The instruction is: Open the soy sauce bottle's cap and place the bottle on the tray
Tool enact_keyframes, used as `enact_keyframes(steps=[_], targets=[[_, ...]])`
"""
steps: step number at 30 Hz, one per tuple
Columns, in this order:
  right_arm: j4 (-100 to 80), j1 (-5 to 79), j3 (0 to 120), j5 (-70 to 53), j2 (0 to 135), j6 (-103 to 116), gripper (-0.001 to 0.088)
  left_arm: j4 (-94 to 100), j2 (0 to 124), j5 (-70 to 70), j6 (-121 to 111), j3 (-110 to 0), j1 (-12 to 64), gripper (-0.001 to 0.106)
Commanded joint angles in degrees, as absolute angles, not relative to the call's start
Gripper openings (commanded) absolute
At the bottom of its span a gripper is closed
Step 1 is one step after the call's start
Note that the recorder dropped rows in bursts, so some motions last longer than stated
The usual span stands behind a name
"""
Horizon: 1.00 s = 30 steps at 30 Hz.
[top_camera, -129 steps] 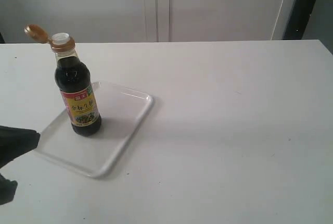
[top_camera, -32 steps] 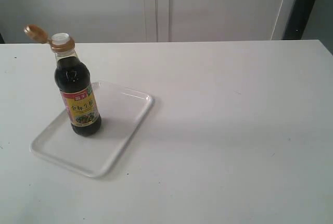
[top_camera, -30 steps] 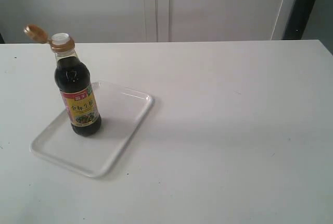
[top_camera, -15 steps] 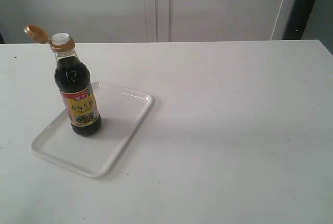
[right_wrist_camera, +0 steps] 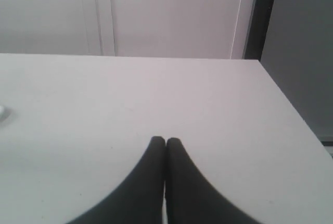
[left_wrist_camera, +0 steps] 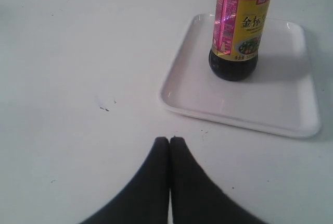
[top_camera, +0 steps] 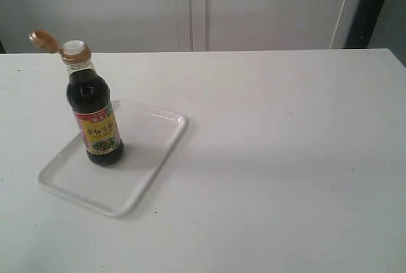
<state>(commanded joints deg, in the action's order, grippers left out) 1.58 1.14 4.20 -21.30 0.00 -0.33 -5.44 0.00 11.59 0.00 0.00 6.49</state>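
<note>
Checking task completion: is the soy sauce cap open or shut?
Open. The cap lid is flipped back off the soy sauce bottle, white spout exposed.

A white table (top_camera: 285, 159) carries a few dark specks, with pale panelled doors (top_camera: 190, 6) behind it.

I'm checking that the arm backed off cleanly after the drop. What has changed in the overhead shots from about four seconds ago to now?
The left arm's dark claw, earlier at the lower left edge of the exterior view, has pulled out of that view. The soy sauce bottle stayed upright on the tray, its cap flipped open. Both claws are shut and empty.
</note>
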Motion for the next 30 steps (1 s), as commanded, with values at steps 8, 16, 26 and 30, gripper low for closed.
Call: enact_keyframes(steps=[8,16,26,30], targets=[[2.58,1.14,0.0,-18.14,0.0,-0.55,0.0,-5.44,0.0,11.59,0.0,0.0,6.49,0.0],[2.96,1.14,0.0,-18.91,0.0,-1.27,0.0,-5.44,0.0,11.59,0.0,0.0,6.49,0.0],[2.96,1.14,0.0,-19.3,0.0,-1.27,0.0,-5.44,0.0,11.59,0.0,0.0,6.49,0.0],[2.96,1.14,0.0,-19.3,0.0,-1.27,0.0,-5.44,0.0,11.59,0.0,0.0,6.49,0.0]])
